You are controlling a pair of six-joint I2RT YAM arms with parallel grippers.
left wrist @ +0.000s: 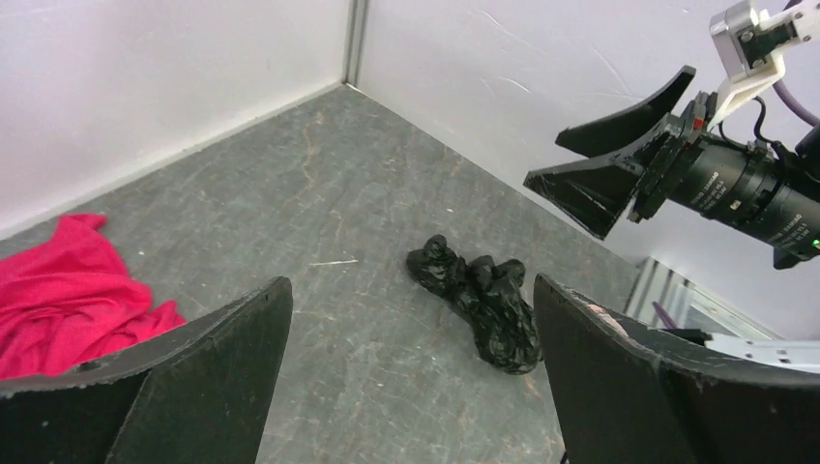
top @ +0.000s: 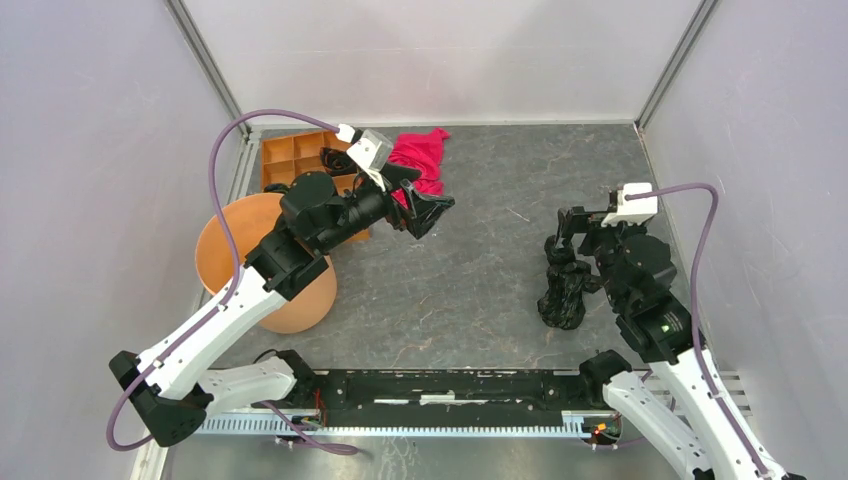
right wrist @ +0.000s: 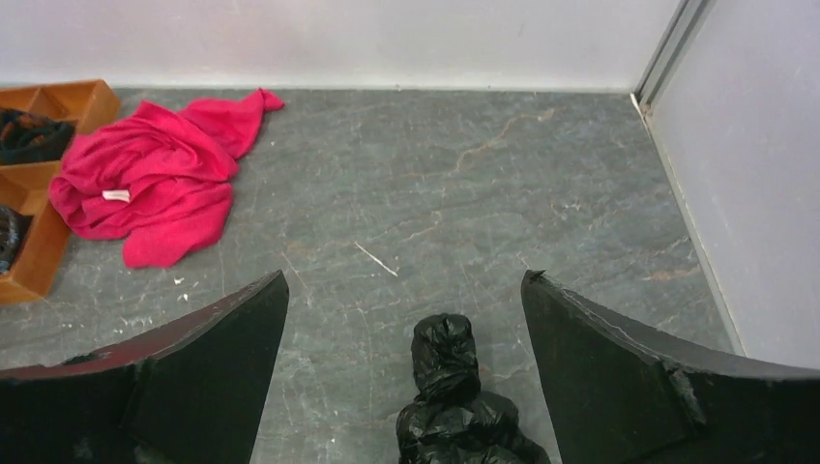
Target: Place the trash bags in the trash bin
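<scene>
Black trash bag [top: 563, 290], stretched twelve to six o'clock, lies at six o'clock just below the wide-spread, empty right gripper [top: 575, 225], far nearer than the left gripper [top: 428, 213].

left arm [top: 300, 250] overhangs the trash bin [top: 305, 305], tabletop [top: 470, 290] beside the trash bag [top: 563, 295] bare

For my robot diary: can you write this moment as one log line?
trash bag: on table, not held | trash bin: left side | left jaws: open, empty | right jaws: open, over bag
</scene>
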